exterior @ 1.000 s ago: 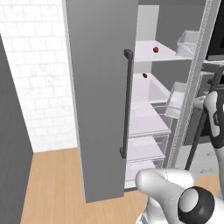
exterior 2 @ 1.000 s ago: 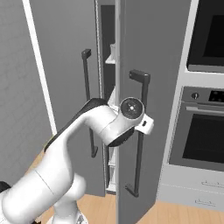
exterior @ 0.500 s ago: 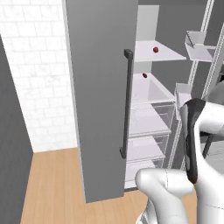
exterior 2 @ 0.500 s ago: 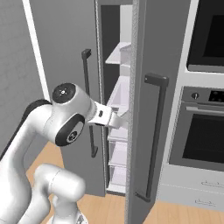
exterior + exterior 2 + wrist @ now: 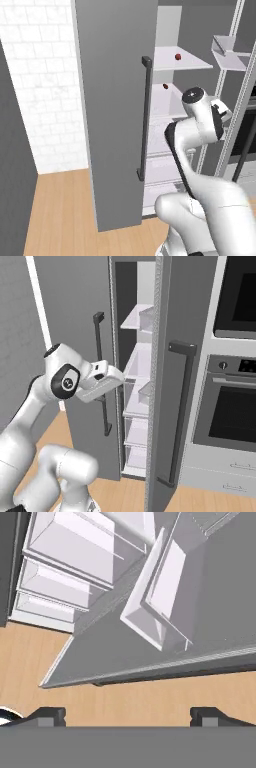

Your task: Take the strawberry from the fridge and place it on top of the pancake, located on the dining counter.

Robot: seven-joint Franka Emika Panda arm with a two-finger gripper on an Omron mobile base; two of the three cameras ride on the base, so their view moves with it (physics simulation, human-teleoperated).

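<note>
Left base view: strawberry on fridge shelf, well apart from fingers

The tall matte grey two-door fridge stands with its right door swung open, long dark vertical bar handles on the door fronts, white shelves and clear drawers bared inside. On its upper white shelf, well back, a tiny red rounded strawberry sits alone. A second small red berry lies on the shelf just below, nearer the left door's edge.
</note>
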